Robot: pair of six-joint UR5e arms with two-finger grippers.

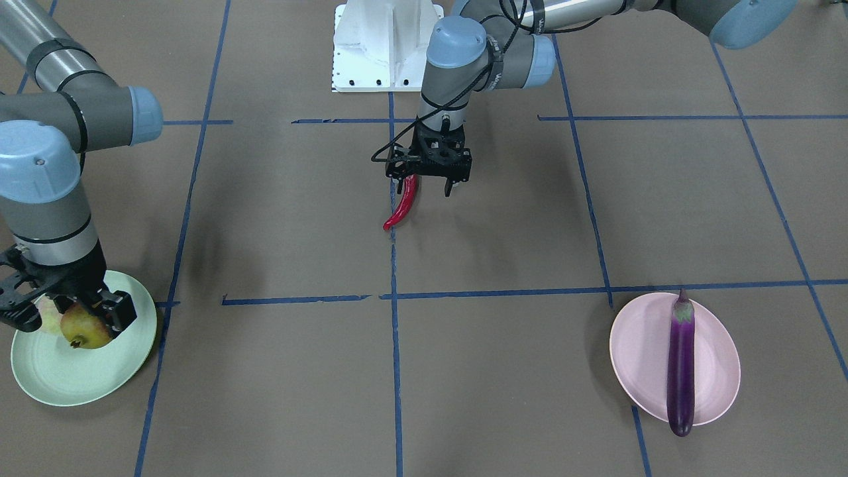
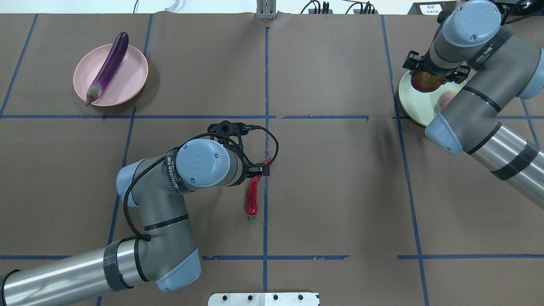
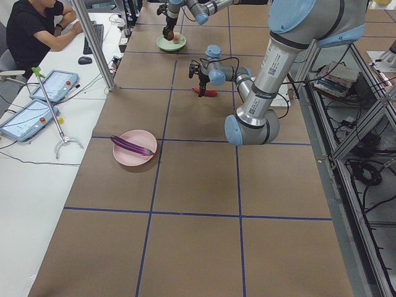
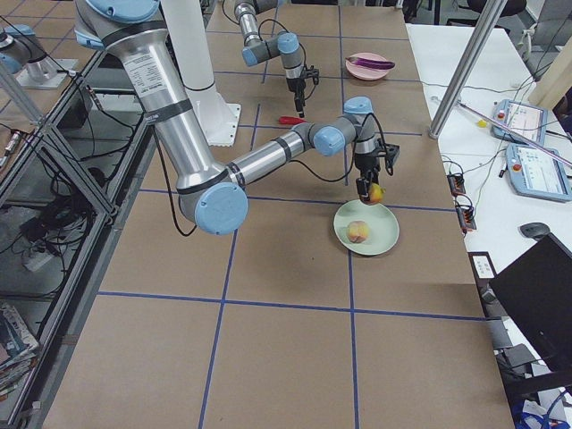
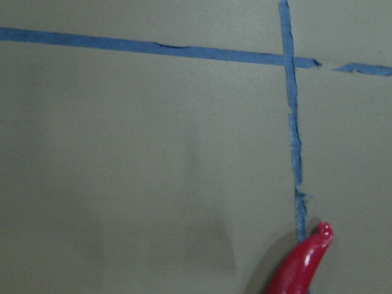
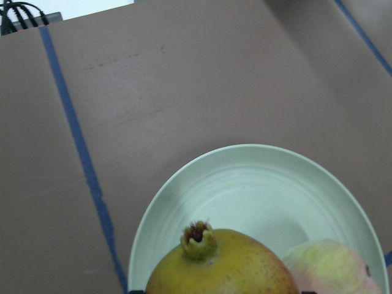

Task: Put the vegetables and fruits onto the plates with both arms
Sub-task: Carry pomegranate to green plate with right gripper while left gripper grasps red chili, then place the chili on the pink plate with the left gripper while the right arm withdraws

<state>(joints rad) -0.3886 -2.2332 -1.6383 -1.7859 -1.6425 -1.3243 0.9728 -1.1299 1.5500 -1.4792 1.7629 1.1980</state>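
**2 Arms at Work: Pomegranate Over Plate, Chili on Table**

Far right, the right gripper [image 1: 73,318] clamps the pomegranate [image 1: 87,329] over the mint-green plate [image 1: 66,381], beside the peach [image 6: 331,269]. At the middle of the table [image 1: 503,371], the left gripper [image 1: 426,189], jaws spread, stands over the red chili [image 1: 399,213]. Far left, the eggplant [image 1: 681,358] lies across the pink plate [image 1: 639,351].

White lettering runs round the wrist link of the left arm [image 2: 171,173] in the overhead view. It looks like "WANJEED", followed by Chinese characters I cannot make out. The right arm [image 2: 486,52] bears a like band, of which only "ED" and a character like "万" show. A white card [image 2: 428,8] at the far right corner carries print too small to read. Arm labels in the side views are blurred.
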